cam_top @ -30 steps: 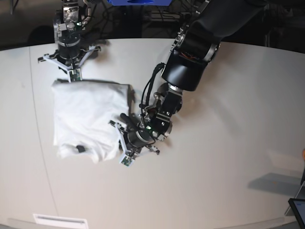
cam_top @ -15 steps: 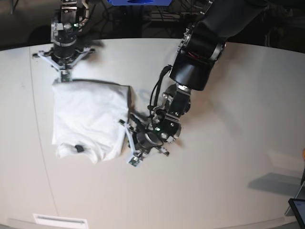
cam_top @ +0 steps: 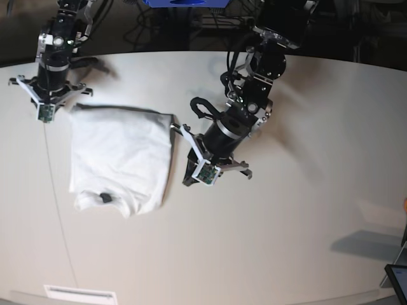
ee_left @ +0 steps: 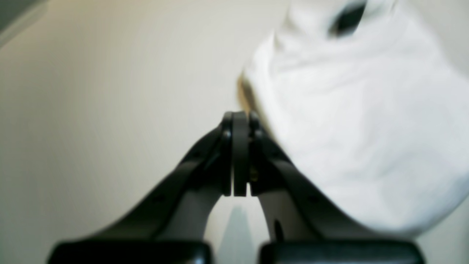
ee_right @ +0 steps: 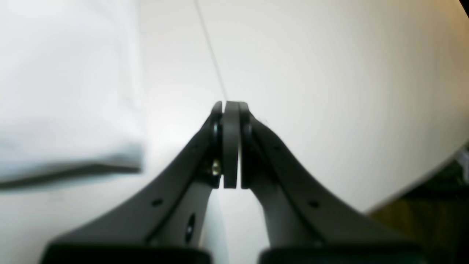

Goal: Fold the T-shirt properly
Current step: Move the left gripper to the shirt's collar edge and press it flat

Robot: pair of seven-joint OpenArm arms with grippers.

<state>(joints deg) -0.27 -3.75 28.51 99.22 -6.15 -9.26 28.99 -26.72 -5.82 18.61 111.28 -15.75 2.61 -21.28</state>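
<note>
The T-shirt (cam_top: 121, 159) lies folded into a plain white rectangle on the left part of the table, with a small black tag (cam_top: 105, 198) near its front edge. My left gripper (cam_top: 188, 182) hovers just right of the shirt's right edge, shut and holding nothing. In the left wrist view its joined fingertips (ee_left: 240, 118) sit beside the blurred T-shirt (ee_left: 366, 128). My right gripper (cam_top: 45, 119) is shut and empty, off the shirt's back left corner. In the right wrist view the right gripper (ee_right: 231, 106) points along a table seam, with the T-shirt (ee_right: 66, 91) to its left.
A thin seam (cam_top: 58, 210) runs across the white table (cam_top: 286, 241) left of the shirt. A white strip (cam_top: 80, 294) lies at the front left edge and a dark tablet corner (cam_top: 397, 279) at the front right. The table's edge (ee_right: 414, 185) shows in the right wrist view.
My left arm has lifted and drawn back to the right from the shirt's front right edge. The right gripper has slid left, away from the shirt's back edge. The shirt stays put.
</note>
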